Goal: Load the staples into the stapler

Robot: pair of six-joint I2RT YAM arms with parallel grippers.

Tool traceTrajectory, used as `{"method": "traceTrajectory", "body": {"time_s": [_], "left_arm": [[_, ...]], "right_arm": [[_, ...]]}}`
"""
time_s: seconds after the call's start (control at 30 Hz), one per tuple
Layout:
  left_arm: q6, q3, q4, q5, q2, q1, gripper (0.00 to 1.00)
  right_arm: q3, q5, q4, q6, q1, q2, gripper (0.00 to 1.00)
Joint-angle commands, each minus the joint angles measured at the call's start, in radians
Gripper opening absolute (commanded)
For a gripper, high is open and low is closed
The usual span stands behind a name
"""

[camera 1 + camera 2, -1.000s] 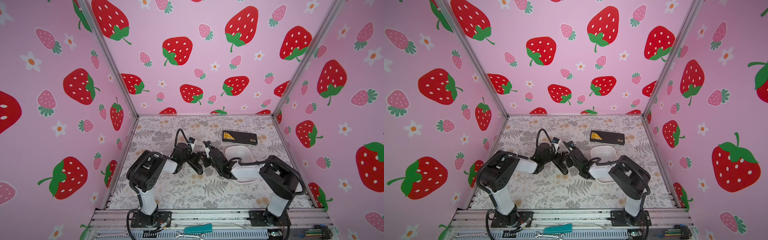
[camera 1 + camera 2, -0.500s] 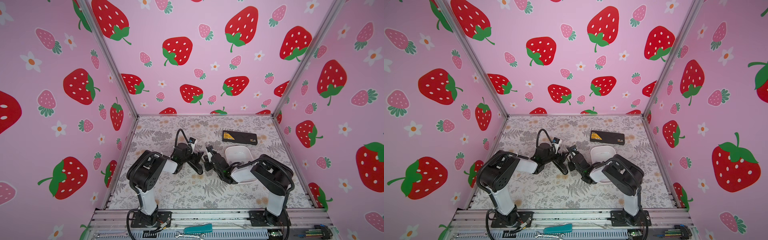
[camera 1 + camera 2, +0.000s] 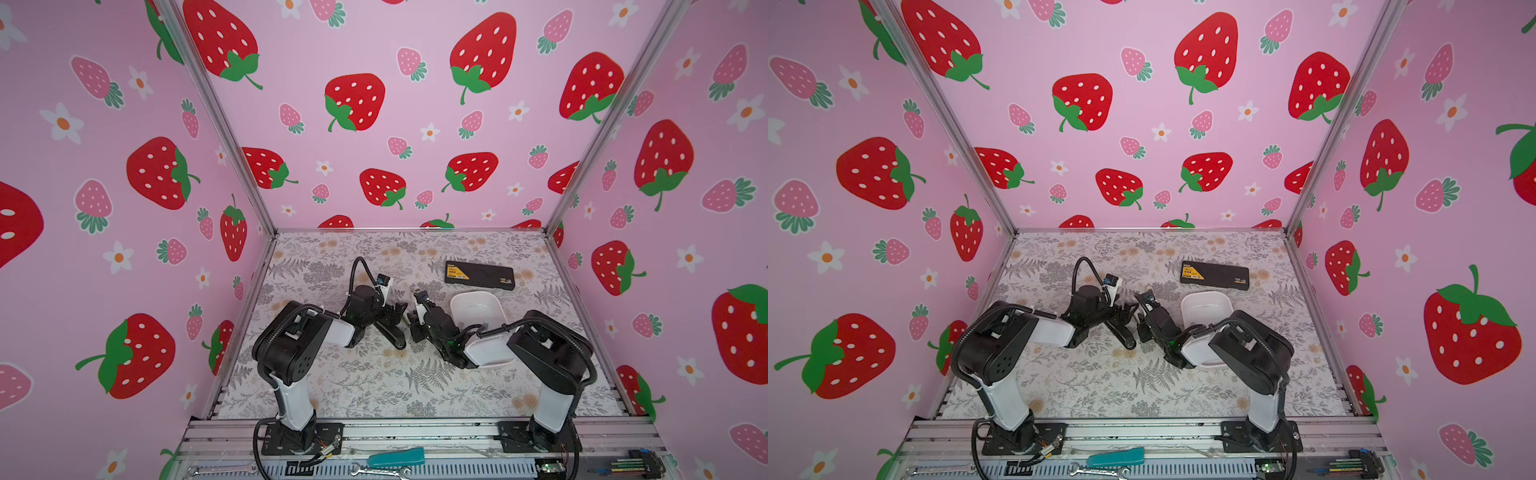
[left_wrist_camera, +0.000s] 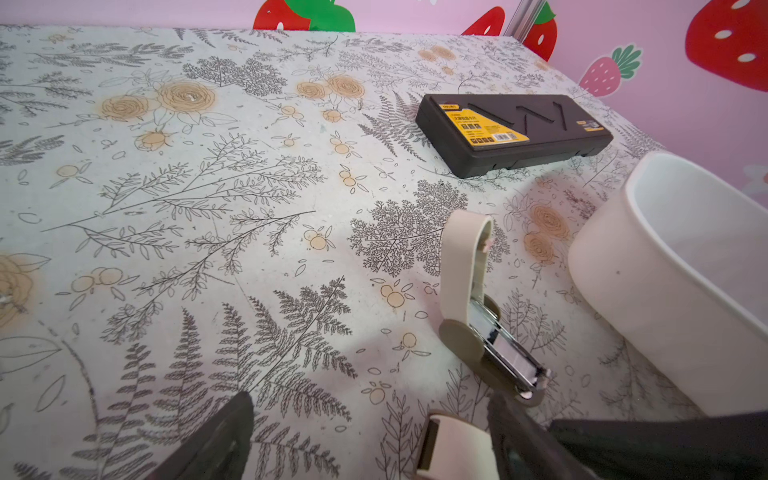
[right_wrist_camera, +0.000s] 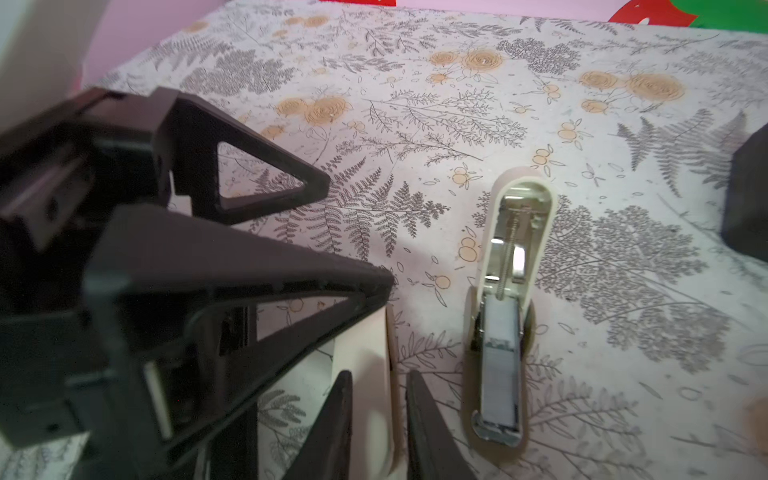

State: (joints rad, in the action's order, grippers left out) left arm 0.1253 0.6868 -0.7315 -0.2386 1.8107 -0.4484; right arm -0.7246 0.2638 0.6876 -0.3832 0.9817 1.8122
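A cream stapler (image 5: 505, 266) lies on the floral mat with its lid (image 4: 461, 266) swung up. A grey strip of staples (image 5: 500, 374) sits in its bare metal magazine (image 4: 513, 359). My right gripper (image 5: 380, 376) is beside the stapler. Its fingers stand a little apart over a second cream oblong piece (image 5: 374, 349), and no grip on it shows. My left gripper (image 4: 374, 440) stands wide open around that same piece (image 4: 453, 449), holding nothing. In both top views the two grippers (image 3: 401, 326) (image 3: 1142, 328) meet mid-table and hide the stapler.
A black case with a yellow label (image 3: 480, 274) (image 4: 515, 133) lies at the back right. A white tub (image 3: 478, 309) (image 4: 623, 291) stands just right of the stapler, under my right arm. A teal-handled tool (image 3: 397, 457) and wrenches lie on the front rail.
My right gripper has drawn back a little toward the front, and its fingers have parted from shut to a narrow gap. The left arm has barely moved.
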Motion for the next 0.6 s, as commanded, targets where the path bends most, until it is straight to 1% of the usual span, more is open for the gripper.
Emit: {"method": "traceTrajectory", "body": {"time_s": [0.0, 0.1, 0.2, 0.37, 0.4, 0.43, 0.47, 0.57], "left_arm": [[0.034, 0.084, 0.116, 0.009, -0.063, 0.026, 0.9], [0.055, 0.127, 0.173, 0.005, -0.089, 0.041, 0.91], [0.067, 0.183, 0.237, 0.0, -0.089, 0.044, 0.92], [0.104, 0.294, 0.324, 0.015, -0.027, 0.06, 0.92], [0.117, 0.32, 0.34, 0.007, -0.009, 0.067, 0.92], [0.126, 0.34, 0.351, -0.007, 0.007, 0.075, 0.92], [0.136, 0.36, 0.358, -0.024, 0.024, 0.084, 0.92], [0.148, 0.4, 0.381, -0.038, 0.062, 0.097, 0.91]], "right_arm": [[-0.069, 0.055, -0.233, 0.001, 0.002, -0.095, 0.32], [-0.076, 0.077, -0.277, 0.004, -0.003, -0.151, 0.39], [-0.044, 0.079, -0.282, -0.01, -0.022, -0.158, 0.45], [0.002, 0.033, -0.264, -0.036, -0.061, -0.101, 0.51], [0.004, 0.025, -0.26, -0.035, -0.064, -0.085, 0.51], [0.003, 0.019, -0.258, -0.034, -0.067, -0.069, 0.55], [0.001, 0.013, -0.255, -0.033, -0.07, -0.05, 0.57], [-0.01, -0.006, -0.248, -0.033, -0.083, 0.0, 0.58]]}}
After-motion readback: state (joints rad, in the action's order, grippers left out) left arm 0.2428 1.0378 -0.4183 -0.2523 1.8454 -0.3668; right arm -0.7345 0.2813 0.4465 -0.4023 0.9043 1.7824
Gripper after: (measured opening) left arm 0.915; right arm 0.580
